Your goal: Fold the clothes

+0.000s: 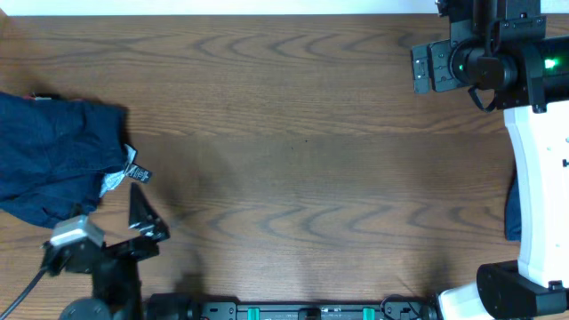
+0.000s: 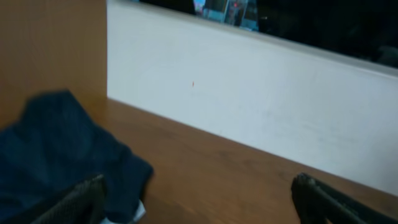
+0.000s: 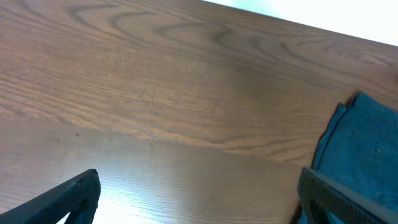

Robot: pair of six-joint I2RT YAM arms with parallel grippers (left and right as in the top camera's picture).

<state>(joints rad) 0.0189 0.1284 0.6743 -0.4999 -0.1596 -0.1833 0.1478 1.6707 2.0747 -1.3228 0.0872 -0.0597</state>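
Presently navy shorts (image 1: 53, 156) lie bunched at the desk's (image 1: 302, 133) left edge, just beyond the nearer, wide-open, empty left gripper (image 2: 199, 204).

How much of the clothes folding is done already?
Maybe one piece: the blue cloth on the right lies flat with neat edges, so it looks folded. Nothing is in hand: the left fingers and right fingers are open and empty. Left to do: the navy shorts lie rumpled at the left edge of the table, not folded yet.
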